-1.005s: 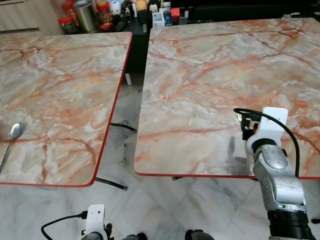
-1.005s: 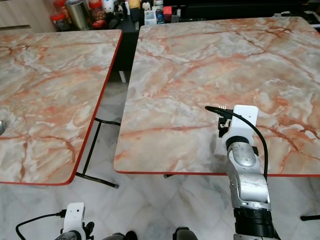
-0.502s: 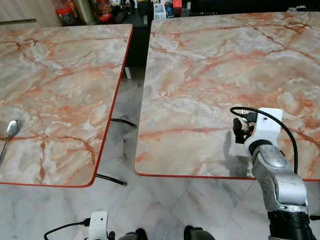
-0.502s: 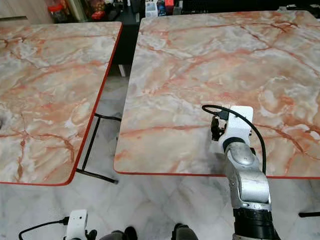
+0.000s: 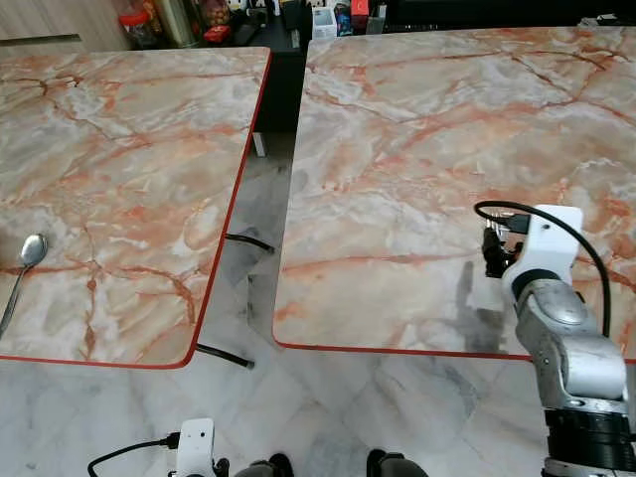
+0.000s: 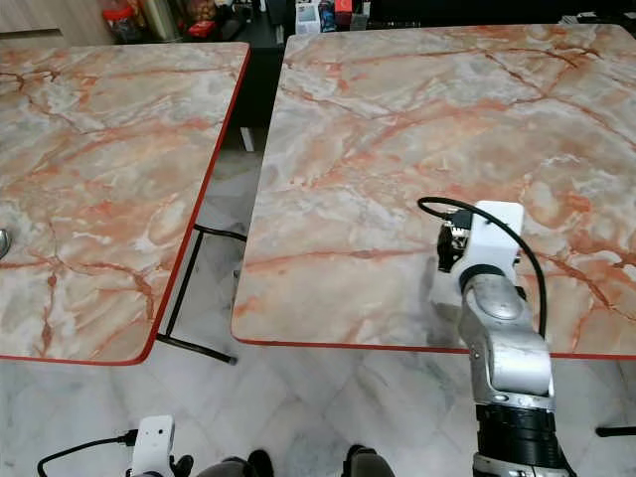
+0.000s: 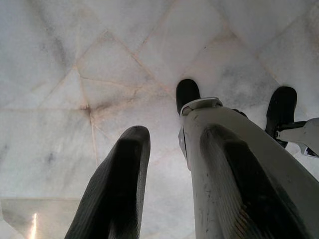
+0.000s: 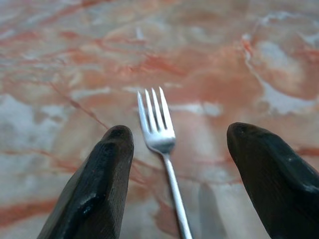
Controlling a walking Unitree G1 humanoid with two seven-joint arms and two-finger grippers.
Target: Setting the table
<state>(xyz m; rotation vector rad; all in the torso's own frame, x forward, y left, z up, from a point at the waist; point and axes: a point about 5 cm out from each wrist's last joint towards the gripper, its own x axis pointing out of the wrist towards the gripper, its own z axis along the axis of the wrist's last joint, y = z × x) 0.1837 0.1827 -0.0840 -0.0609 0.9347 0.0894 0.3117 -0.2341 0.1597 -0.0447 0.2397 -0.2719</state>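
Our right gripper (image 8: 174,164) hovers over the tabletop (image 5: 417,149), jaws spread around a fork (image 8: 162,144); we should close them and grasp it.

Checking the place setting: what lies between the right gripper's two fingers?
In the right wrist view, a fork lies on the marble table between the open right gripper's fingers, tines pointing away.
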